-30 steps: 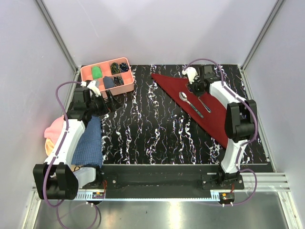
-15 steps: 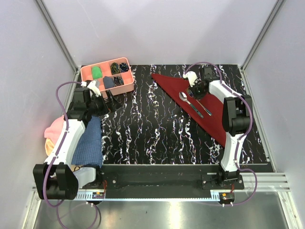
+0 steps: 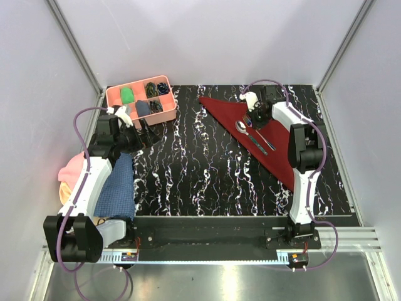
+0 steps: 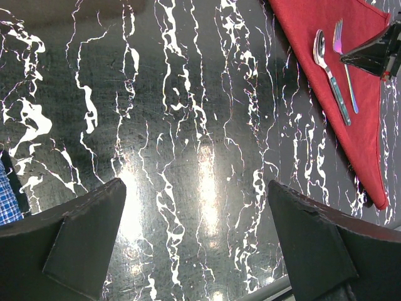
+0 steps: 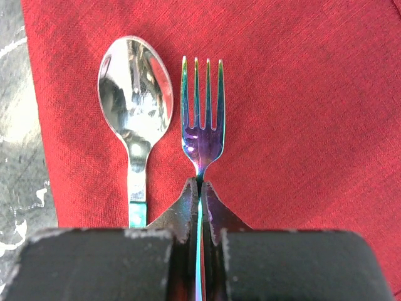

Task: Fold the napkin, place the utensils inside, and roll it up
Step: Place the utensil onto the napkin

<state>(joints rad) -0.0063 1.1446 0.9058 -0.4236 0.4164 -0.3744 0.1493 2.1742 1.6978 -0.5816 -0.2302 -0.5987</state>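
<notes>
- The right gripper (image 5: 200,189) is closed on the handle of the fork (image 5: 202,128). In the right wrist view the two fingers are pressed together with only the thin handle between them.
- The fork lies flat on the napkin (image 5: 313,113), with its prongs pointing to the top of that frame, straight away from the jaws. Its long axis is therefore in line with the gripper, and the handle runs back under the fingers.
- The spoon (image 5: 136,94) lies just to the left of the fork in this view. It is parallel to the fork, bowl up, with a narrow strip of red cloth between them; they do not touch.
- In the top view the napkin is a long red triangle in the upper right of the black marbled table (image 3: 200,169). Both utensils lie near its upper end, along its length.
- The left gripper (image 4: 195,186) hovers with its fingers wide apart and nothing between them, at the left side of the top view, well apart from the napkin. The right arm is clearly the nearer one.
- My judgement: the fork looks already placed beside the spoon, so the next move needs only a release and a retreat along the handle's axis, so that the fork does not turn.
</notes>
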